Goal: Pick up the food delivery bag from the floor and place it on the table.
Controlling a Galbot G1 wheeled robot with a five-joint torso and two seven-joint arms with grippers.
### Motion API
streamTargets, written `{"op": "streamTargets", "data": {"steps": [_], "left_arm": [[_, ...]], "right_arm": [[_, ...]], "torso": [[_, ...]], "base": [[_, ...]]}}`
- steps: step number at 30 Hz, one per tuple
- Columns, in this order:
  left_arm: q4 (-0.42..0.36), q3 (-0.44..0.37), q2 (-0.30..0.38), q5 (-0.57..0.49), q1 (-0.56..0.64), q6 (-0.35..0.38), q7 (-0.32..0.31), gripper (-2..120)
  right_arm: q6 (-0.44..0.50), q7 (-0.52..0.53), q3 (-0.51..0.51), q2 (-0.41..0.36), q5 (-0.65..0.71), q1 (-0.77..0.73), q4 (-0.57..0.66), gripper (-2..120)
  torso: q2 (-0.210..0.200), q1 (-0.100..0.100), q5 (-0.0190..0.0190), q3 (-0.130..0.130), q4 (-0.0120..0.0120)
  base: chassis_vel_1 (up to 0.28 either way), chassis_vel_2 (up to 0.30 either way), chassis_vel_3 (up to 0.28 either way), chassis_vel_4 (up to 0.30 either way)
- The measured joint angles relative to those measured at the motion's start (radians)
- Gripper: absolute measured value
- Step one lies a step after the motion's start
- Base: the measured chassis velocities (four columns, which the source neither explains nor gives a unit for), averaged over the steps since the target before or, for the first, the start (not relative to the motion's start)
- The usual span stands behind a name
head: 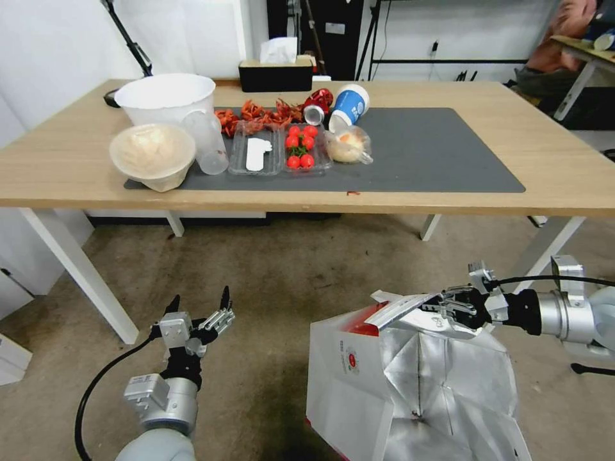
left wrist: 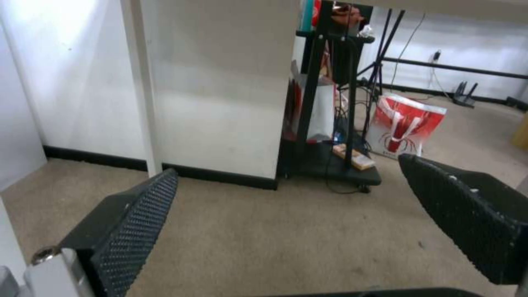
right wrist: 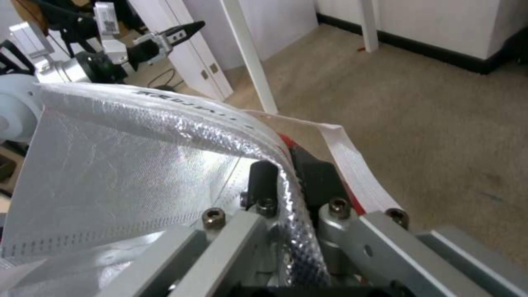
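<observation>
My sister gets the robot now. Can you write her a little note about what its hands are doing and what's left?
Right gripper: shut on the rim of the food delivery bag, foil wall pinched between its fingers.
Left gripper: open, holding nothing, low over the floor beside the bag.
Table: already carries bowls and food on the mat's left part.
Done: bag gripped.
Left: get the bag up onto the table.

Left gripper (head: 198, 307): fingers spread wide, pointing up and forward, arm held low at the robot's left.
Right gripper (head: 442, 308): reaching in from the right, fingers (right wrist: 313, 173) pinched together.
</observation>
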Motion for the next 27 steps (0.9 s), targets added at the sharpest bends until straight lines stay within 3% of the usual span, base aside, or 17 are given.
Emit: {"op": "streamTargets", "data": {"steps": [27], "left_arm": [[0.0,-0.001,0.0,0.004,-0.001,-0.006,0.0,100]], "right_arm": [[0.0,-0.002,0.005,0.006,-0.002,-0.007,0.014,0]], "torso": [[0.111,0.042,0.0001,0.07,0.0001]], "base": [[0.0,0.0,0.0,0.0]]}}
